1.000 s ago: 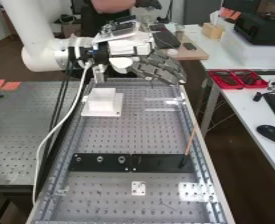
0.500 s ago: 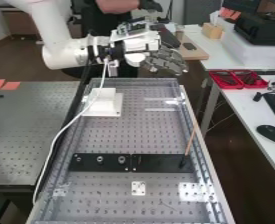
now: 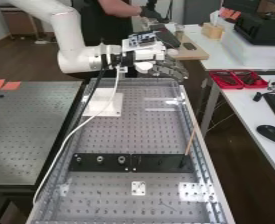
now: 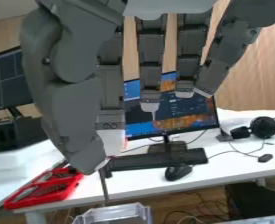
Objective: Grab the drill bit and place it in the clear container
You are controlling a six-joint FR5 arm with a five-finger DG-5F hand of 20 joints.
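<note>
Rightward moves the arm [image 3: 71, 42]; at the bench's [image 3: 147, 135] far right the hand [image 4: 71, 112] pinches the drill bit [image 4: 104, 186], nearly upright, free end seemingly above the clear container [image 4: 114, 212].

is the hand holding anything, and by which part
The drill bit, pinched near one end by the thumb and a finger of the hand, other end free

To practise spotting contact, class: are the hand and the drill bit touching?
Touching: the wrist view shows the drill bit hanging from the hand, its top against the thumb tip.
</note>
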